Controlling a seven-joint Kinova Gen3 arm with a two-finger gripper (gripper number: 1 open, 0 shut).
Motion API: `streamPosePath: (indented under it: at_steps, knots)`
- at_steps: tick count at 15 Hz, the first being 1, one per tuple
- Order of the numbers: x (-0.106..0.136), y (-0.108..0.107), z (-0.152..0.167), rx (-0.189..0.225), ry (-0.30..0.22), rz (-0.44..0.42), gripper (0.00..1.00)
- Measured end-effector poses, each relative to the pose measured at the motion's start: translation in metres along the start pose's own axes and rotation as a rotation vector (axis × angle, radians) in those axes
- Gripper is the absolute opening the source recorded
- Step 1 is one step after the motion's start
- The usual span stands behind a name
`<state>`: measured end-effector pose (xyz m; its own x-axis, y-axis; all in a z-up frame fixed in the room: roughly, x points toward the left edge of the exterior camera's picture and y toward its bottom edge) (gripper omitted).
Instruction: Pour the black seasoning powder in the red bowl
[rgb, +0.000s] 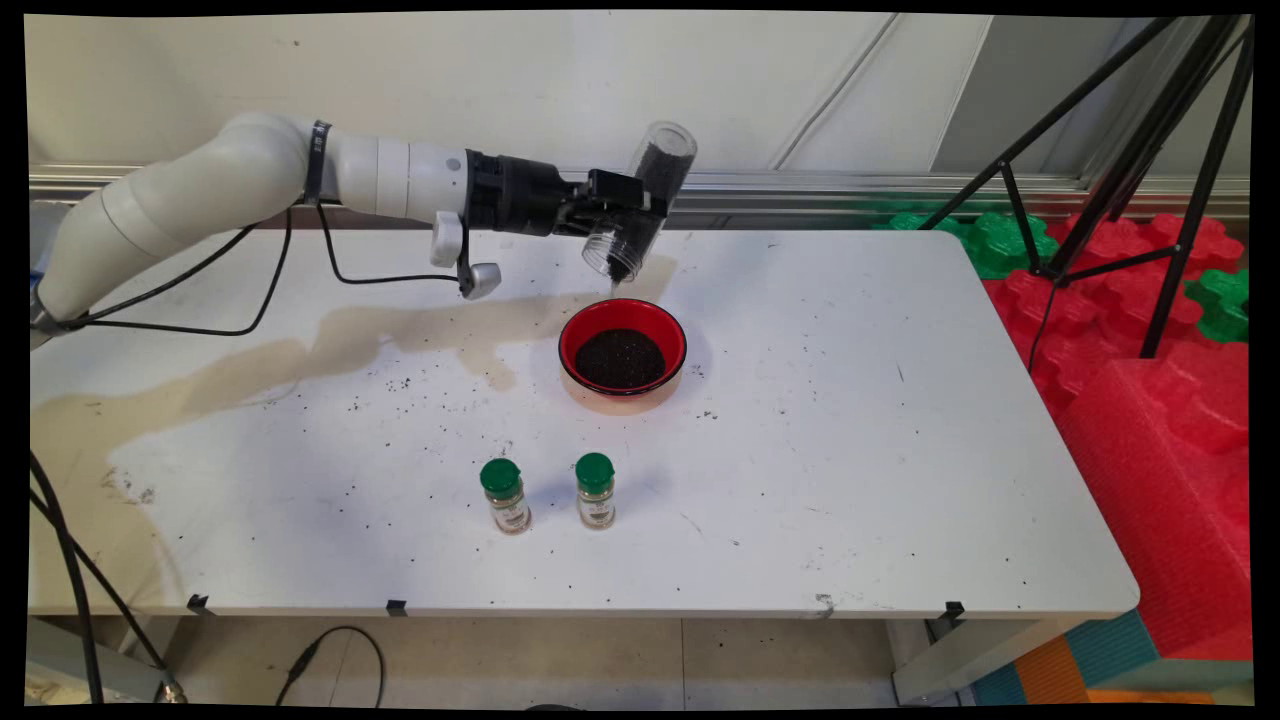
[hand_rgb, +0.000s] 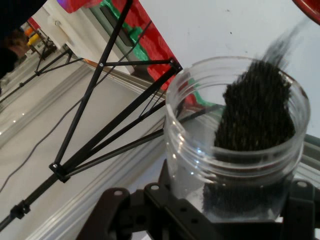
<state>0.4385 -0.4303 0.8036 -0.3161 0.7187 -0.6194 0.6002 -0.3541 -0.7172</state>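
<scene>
My gripper (rgb: 632, 212) is shut on a clear plastic jar (rgb: 643, 200) of black grains, held tilted with its open mouth pointing down over the table. A thin stream of grains falls from the mouth toward the red bowl (rgb: 622, 346) just below, which holds a dark heap of the same grains. In the hand view the clear plastic jar (hand_rgb: 235, 145) fills the right half, its threaded mouth facing the camera, with black grains (hand_rgb: 255, 112) sliding out along its wall. The gripper's linkage clamps the jar at the bottom edge.
Two small spice jars with green lids (rgb: 505, 495) (rgb: 595, 489) stand side by side near the table's front. Loose black grains and the arm's brownish shadow lie on the tabletop. A black tripod (rgb: 1130, 150) and red and green foam blocks (rgb: 1170, 400) stand at the right.
</scene>
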Motion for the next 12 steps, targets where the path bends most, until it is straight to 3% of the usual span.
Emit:
streamPosePath:
  at_steps: [12]
  knots:
    - [0.0032, -0.0028, 0.0015, 0.019, -0.011, 0.106, 0.00]
